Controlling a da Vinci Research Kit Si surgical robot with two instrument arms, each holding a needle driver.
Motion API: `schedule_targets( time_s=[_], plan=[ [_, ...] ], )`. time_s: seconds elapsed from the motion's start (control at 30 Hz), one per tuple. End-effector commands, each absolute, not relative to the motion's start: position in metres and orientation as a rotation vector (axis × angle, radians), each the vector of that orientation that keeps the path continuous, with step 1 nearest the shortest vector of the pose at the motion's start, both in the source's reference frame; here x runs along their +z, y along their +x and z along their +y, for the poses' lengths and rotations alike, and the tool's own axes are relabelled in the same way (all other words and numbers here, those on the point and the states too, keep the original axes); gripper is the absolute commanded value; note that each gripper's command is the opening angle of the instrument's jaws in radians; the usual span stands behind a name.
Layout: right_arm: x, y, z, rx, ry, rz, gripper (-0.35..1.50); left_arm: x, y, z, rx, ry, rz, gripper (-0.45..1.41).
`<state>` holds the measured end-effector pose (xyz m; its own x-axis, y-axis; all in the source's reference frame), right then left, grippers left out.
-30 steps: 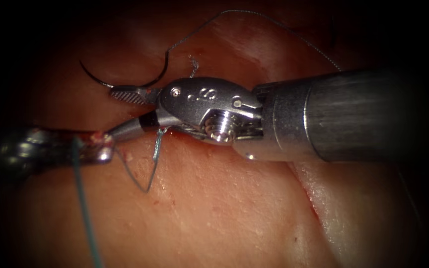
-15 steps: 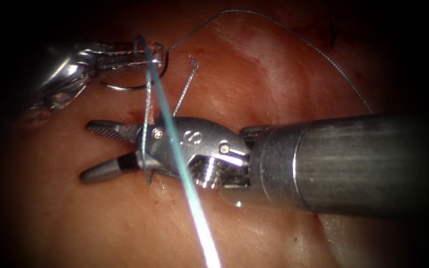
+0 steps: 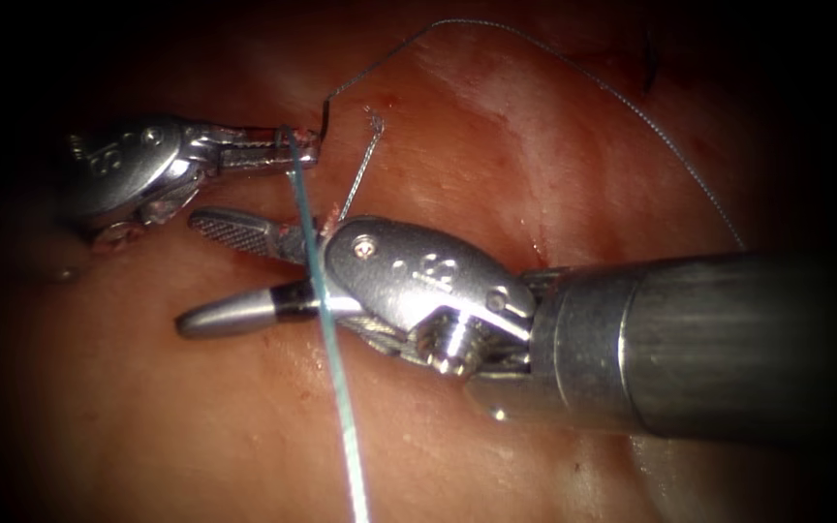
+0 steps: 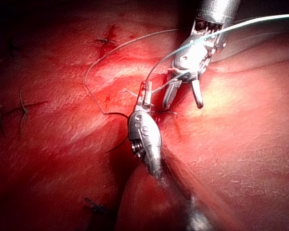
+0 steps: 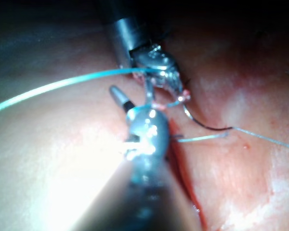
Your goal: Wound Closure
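Endoscope view: the left tool (image 3: 288, 147) is squeezing its jaws together on the teal thread, over the needle. The right tool (image 3: 207, 271) is holding nothing, its jaws spread wide, with the thread crossing in front of them. Both are sitting over the tissue (image 3: 196, 426).

Left wrist view: the needle (image 4: 116, 115) is curving out from under the left tool (image 4: 146, 94), lying on the tissue, not stuck in.

Right wrist view: the right tool's jaws are standing apart beside the needle (image 5: 207, 126).
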<state>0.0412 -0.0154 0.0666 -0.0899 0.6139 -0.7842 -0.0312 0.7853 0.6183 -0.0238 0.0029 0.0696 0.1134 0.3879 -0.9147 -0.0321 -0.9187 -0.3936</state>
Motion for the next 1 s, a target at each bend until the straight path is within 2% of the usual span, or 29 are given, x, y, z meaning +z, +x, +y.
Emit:
schedule_targets(
  time_s=[0.03, 0.53, 1.0],
  plan=[
    [0.0673, 0.0414, -0.0154, 0.582, 0.49, 1.586, 0.98, 0.0703, -0.0242, 0.0027, 1.869, -2.084, -0.35, -0.45],
    [0.0707, 0.0365, -0.014, 0.833, 0.44, 1.585, 0.94, 0.0705, -0.0223, 0.0002, 1.868, -2.079, -0.356, -0.45],
    [0.0723, 0.037, -0.0144, 1.019, 0.443, 1.547, 0.94, 0.069, -0.0233, -0.0012, 1.859, -2.068, -0.365, -0.45]
  ],
)
